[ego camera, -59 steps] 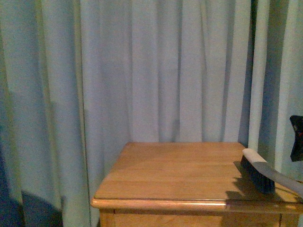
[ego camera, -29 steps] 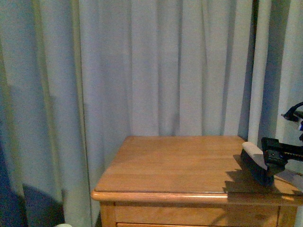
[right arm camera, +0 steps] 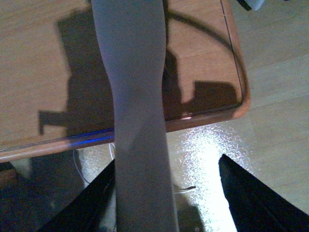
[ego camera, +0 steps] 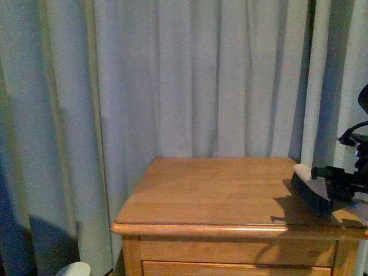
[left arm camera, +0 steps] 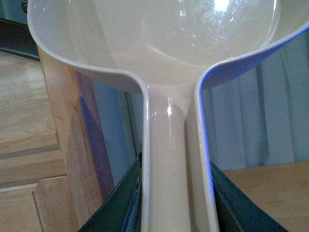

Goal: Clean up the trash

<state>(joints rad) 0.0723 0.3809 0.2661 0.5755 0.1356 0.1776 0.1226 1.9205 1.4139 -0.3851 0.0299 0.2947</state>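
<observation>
- Jaws of the left gripper (left arm camera: 176, 210), in the left wrist view, are clamped on the dustpan (left arm camera: 159, 43) handle. No trash shows here.
- Right wrist view: the right gripper (right arm camera: 176, 203) straddles the brush (right arm camera: 135, 96) handle, which runs lengthwise across the nightstand (right arm camera: 43, 58) edge. One finger touches it and a gap shows at the other, so I cannot tell whether it grips.
- Front view: the brush head sits at the top's right side. The trash is nowhere visible, so its direction from either arm cannot be told.

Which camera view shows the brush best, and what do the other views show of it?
The front view: there the brush shows its dark bristles and pale back, at the right of the table. The right wrist view shows only its grey handle. The left wrist view shows none of it, only the dustpan.
</observation>
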